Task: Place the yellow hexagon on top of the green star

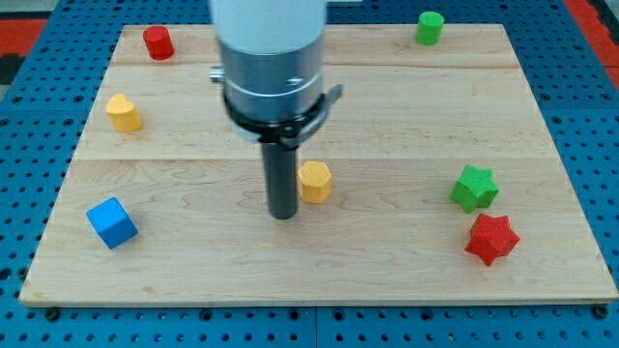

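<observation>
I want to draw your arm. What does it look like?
My arm is a fat white cylinder with a shiny silver-grey metal collar, then a black clamp ring. A straight dark rod hangs below, ending at my tip, a blunt round end. No cables or markings show.

The yellow hexagon [315,181] sits mid-board, well apart from the green star [474,188] at the view's right.

Arm descends from view's top, rod upright, my tip [282,215] on board.
</observation>
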Robot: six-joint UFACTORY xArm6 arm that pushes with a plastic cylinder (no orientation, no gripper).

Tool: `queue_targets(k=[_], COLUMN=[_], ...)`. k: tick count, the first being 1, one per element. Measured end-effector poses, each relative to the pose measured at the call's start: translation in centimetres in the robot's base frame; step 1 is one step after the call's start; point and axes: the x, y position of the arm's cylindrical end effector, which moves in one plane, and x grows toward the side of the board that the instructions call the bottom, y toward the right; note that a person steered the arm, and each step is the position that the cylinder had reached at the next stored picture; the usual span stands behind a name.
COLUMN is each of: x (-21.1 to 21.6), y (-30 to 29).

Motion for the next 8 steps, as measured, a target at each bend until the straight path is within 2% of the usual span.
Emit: queue_targets(k=[2, 3, 4, 5, 6, 8], x=[-3.2, -5.6, -5.8, -3.7, -3.6, -6.1], y=[2.2, 6.8, 11.1, 9.1, 11.0, 18.6])
